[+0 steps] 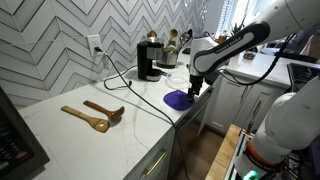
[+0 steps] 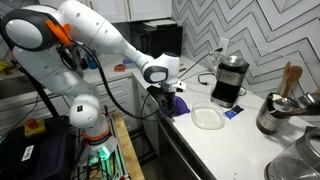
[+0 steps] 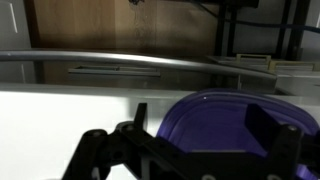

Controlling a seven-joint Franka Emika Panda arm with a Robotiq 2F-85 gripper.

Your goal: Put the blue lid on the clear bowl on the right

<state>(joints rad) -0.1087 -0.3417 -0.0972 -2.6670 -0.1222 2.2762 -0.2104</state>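
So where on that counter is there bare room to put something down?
Bare white counter, crossed by a cable, lies between the wooden spoons and the blue lid, and between the clear bowl and the steel pot. It's crowded at the wall around the coffee maker.

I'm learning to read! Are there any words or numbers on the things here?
My arm has "FRANKA EMIKA" printed on it; no other words or numbers can be read in any view.
The black coffee machine: any label is too small and blurred to read.
The blue lid: no writing visible.
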